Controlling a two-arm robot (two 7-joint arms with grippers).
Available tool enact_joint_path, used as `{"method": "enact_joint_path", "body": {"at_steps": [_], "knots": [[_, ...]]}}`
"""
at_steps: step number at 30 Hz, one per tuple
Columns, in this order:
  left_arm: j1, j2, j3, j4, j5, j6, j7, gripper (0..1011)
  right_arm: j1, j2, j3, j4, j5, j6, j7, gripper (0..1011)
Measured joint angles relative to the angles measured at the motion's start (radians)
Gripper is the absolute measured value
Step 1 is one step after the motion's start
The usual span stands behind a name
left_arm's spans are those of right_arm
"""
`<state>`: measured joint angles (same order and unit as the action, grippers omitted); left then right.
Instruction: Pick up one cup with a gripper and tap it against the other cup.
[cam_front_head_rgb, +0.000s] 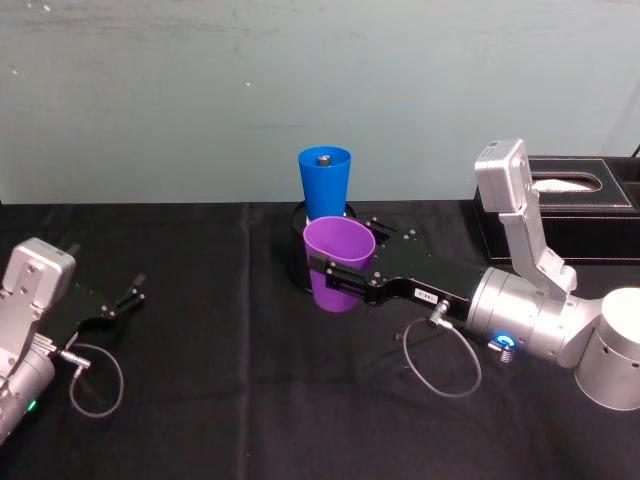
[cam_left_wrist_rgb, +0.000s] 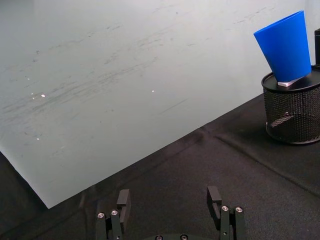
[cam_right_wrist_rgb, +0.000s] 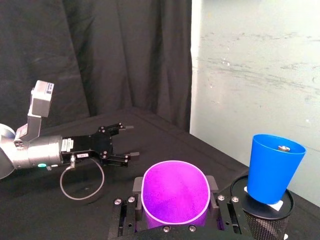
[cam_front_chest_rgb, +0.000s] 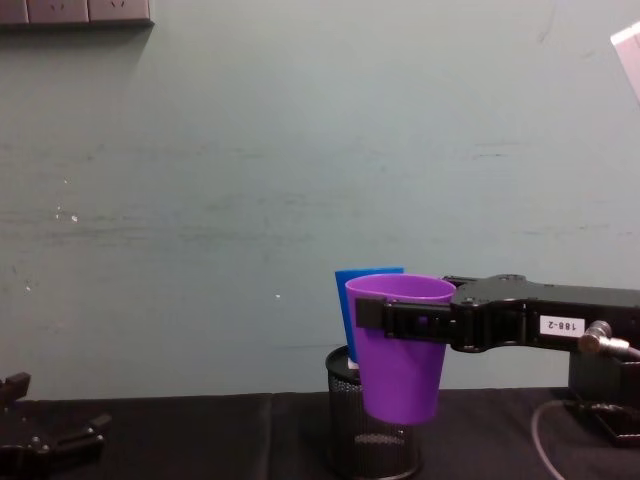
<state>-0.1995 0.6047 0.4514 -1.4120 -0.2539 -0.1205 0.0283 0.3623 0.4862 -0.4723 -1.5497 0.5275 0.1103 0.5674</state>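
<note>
One purple cup (cam_front_head_rgb: 338, 268), tapered and roll-rimmed, is clamped by the right pincer (cam_front_head_rgb: 335, 278) off the desk (cam_front_head_rgb: 220, 380), just in front of the blue cup (cam_front_head_rgb: 325, 185) seated in a mesh holder (cam_left_wrist_rgb: 292, 112); the left pincer (cam_front_head_rgb: 135, 290) is parked open.

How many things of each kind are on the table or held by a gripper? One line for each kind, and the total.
Cups: 2, purple cup in the right gripper, blue cup in the mesh pen holder
Mesh pen holder: 1
Tissue box: 1
Total: 4
The left gripper is open and idle.
</note>
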Motion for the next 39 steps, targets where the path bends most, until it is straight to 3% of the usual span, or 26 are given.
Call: {"method": "enact_joint_path", "body": {"at_steps": [39], "knots": [[0.0, 0.0, 0.0, 0.0, 0.0, 0.0, 0.0, 1000, 0.0, 0.0, 0.0, 0.0, 0.0, 0.0, 0.0, 726]]}}
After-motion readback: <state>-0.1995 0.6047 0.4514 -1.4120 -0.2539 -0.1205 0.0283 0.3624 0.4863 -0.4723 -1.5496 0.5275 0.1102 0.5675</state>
